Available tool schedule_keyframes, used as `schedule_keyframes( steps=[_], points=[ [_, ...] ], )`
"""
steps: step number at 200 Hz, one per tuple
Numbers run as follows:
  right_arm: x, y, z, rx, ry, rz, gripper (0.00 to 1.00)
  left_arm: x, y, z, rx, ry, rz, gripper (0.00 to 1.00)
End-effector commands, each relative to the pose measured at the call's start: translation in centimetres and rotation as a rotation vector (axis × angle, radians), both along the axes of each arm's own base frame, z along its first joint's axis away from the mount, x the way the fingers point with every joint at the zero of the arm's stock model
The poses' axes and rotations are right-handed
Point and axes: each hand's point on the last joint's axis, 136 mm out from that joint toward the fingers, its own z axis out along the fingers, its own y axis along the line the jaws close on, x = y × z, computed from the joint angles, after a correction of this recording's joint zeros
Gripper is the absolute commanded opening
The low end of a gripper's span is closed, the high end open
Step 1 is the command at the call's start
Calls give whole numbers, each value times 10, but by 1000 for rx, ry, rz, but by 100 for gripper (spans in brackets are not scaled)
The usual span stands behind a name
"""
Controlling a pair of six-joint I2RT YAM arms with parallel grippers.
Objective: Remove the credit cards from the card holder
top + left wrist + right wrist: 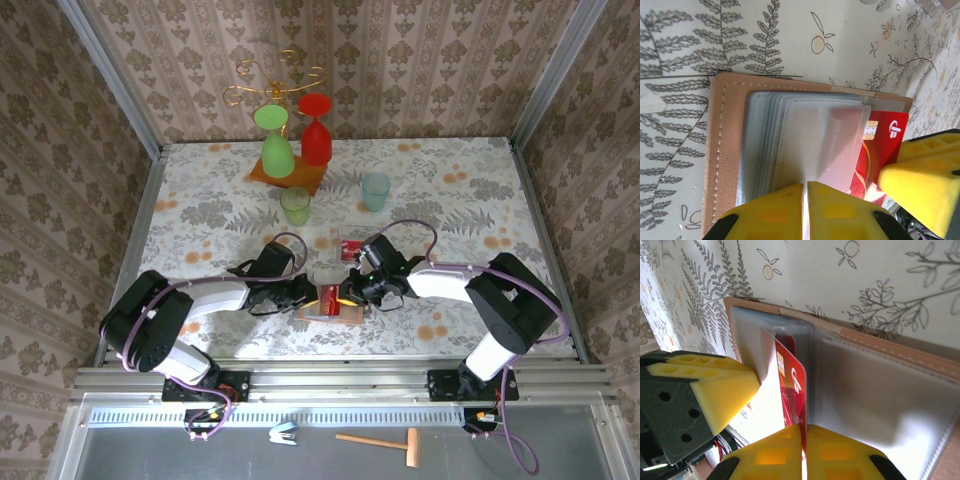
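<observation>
The card holder lies open near the table's front edge, tan outside and grey-blue inside. My left gripper is shut on one of its clear plastic sleeves and lifts that sleeve off the others. A red credit card sticks partway out of the sleeve. My right gripper is shut on the edge of this red card. In the top view the left gripper and right gripper meet over the holder. A yellow finger of the left gripper stands close beside the card.
Another red card lies on the table just behind the holder. A green cup and a teal cup stand mid-table. At the back, a wooden-based stand holds a green and a red glass upside down.
</observation>
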Motion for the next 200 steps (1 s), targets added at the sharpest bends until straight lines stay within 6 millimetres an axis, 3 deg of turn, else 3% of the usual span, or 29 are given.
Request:
schedule_keyframes(
  steps=[1, 118, 200],
  points=[
    [-10, -17, -7, -64, 16, 1, 8, -9, 10, -8, 42, 22, 5, 12],
    [-8, -33, 29, -136, -64, 59, 2, -10, 10, -4, 19, 8, 37, 12],
    [7, -47, 78, -243, -301, 354, 0, -4, 7, 14, -9, -42, 57, 19]
  ],
)
